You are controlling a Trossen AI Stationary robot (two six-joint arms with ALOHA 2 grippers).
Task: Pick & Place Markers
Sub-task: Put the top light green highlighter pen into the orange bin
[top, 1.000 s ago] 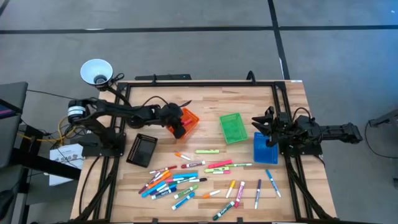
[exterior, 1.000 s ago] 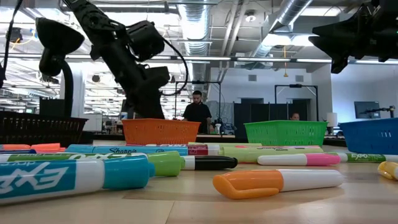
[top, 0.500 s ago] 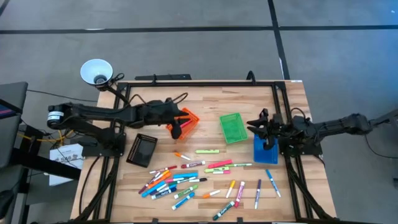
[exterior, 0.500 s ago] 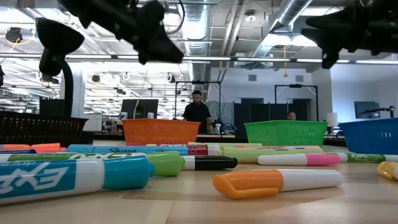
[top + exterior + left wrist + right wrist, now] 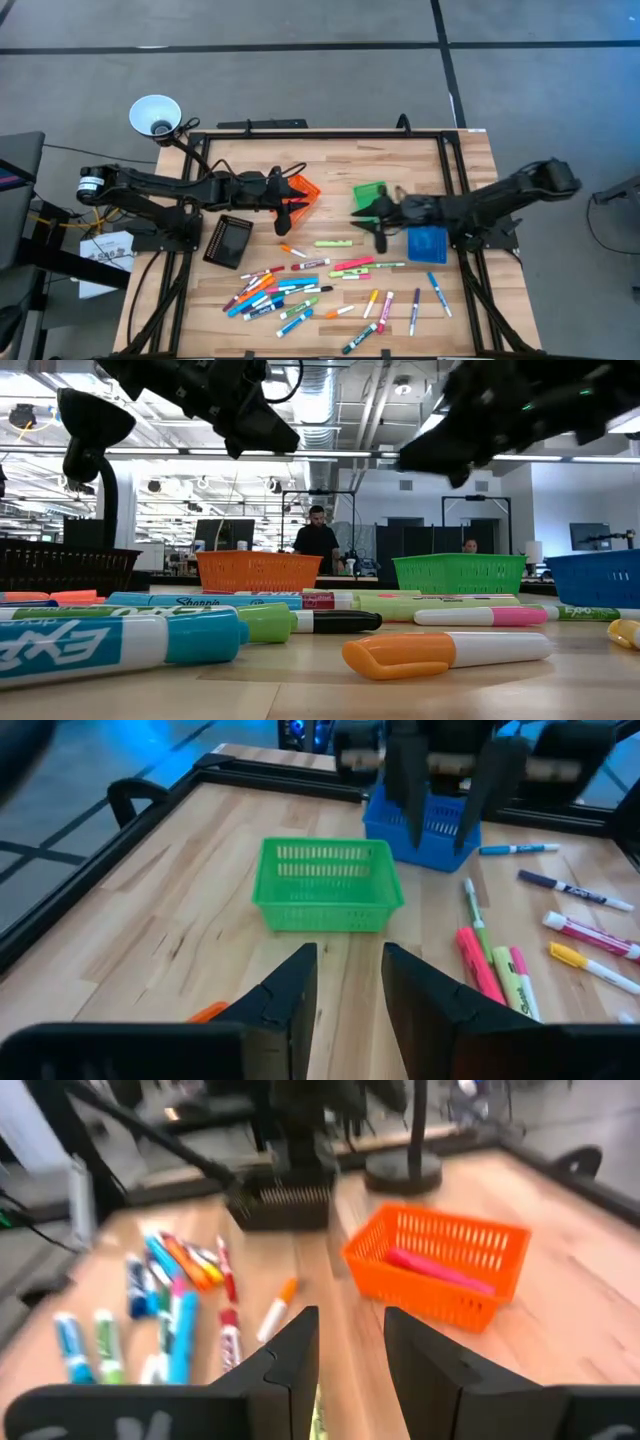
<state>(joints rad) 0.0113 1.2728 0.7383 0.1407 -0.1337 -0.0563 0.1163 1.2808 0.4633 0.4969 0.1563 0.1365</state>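
Observation:
Many markers (image 5: 300, 290) of mixed colours lie scattered flat on the near half of the wooden table. One pink marker (image 5: 430, 1270) lies inside the orange bin (image 5: 305, 190). My left gripper (image 5: 288, 214) hovers open and empty over the orange bin's near side, pointing toward the green bin (image 5: 325, 885). My right gripper (image 5: 368, 224) hovers open and empty over the green bin's (image 5: 372, 203) near-left part, pointing toward the orange bin (image 5: 435, 1260). Nothing sits between either pair of fingers in the wrist views.
A blue bin (image 5: 428, 243) stands at the right and a black bin (image 5: 228, 240) at the left. Black frame rails (image 5: 455, 160) run along the table's edges. A white lamp (image 5: 155, 115) sits beyond the far left corner. People (image 5: 318, 540) stand in the room behind.
My left gripper has risen out of the orange bin and tipped from pointing down toward level. My right gripper has swept from above the blue bin at the table's right edge toward the left, reaching over the green bin. The markers on the table have not moved.

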